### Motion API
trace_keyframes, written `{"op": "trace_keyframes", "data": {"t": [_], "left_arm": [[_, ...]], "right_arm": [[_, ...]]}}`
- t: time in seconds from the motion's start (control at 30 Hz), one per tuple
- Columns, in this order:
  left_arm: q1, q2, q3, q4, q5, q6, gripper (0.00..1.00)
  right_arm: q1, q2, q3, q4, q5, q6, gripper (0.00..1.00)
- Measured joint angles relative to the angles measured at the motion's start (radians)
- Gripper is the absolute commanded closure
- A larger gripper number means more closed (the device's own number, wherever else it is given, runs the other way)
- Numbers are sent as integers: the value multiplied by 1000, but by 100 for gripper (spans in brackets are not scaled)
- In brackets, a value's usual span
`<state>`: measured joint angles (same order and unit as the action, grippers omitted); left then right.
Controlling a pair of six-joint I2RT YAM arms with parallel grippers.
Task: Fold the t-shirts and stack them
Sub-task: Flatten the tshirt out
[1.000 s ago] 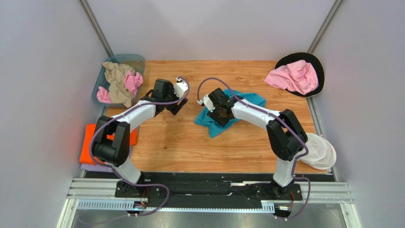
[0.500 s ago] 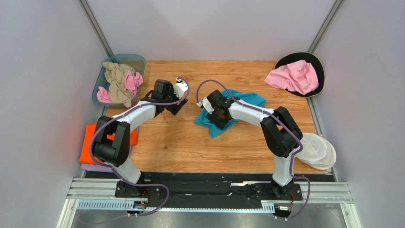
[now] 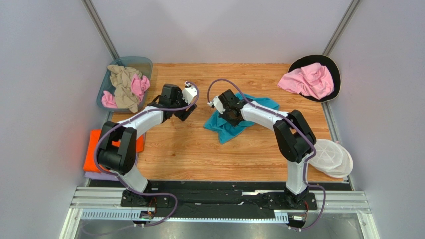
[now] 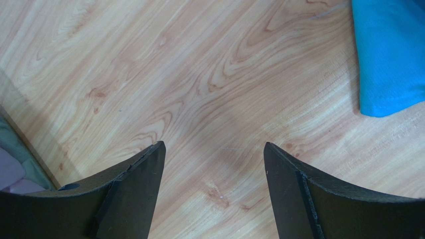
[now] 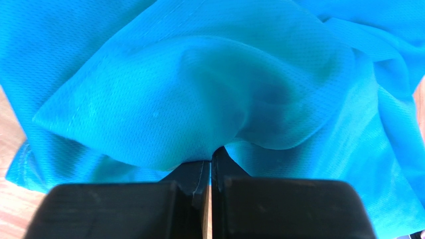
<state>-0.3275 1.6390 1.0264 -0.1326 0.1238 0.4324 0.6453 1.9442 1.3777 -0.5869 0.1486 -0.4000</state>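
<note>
The right arm's fingers are pressed together on a raised fold of the crumpled teal t-shirt lying mid-desk. The left arm's fingers hang spread wide over bare wood of the desk near the shirt's edge, holding nothing. At the desk's left edge an orange t-shirt lies folded on top of a lavender t-shirt, which suggests two garments are done and stacked. The teal one looks to be the third, its folding barely begun: it is bunched, not flat. Yet to be folded, by the look of it, are a beige t-shirt and pink cloth heaped in the bin at the far left corner. A pink t-shirt also lies rumpled on a black round tray at far right. Less than half the job appears complete.
</note>
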Motion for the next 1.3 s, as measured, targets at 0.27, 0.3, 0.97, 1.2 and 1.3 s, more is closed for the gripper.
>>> {"op": "trace_keyframes", "data": {"t": [0.27,0.3,0.97,1.2,1.3], "left_arm": [[-11,-24,23,-124,67,-41,19],[-17,-25,39,-147,81,-55,19],[-142,266,313,-385,227,-185,20],[-150,284,343,-403,233,-193,23],[-163,301,357,-407,237,-198,27]], "right_arm": [[-7,-42,-3,-13,8,-2,100],[-7,-63,-5,-18,9,-2,100],[-8,-375,-74,-93,51,3,100],[-10,-438,-89,-98,61,2,100],[-12,-448,-100,-99,64,2,100]]}}
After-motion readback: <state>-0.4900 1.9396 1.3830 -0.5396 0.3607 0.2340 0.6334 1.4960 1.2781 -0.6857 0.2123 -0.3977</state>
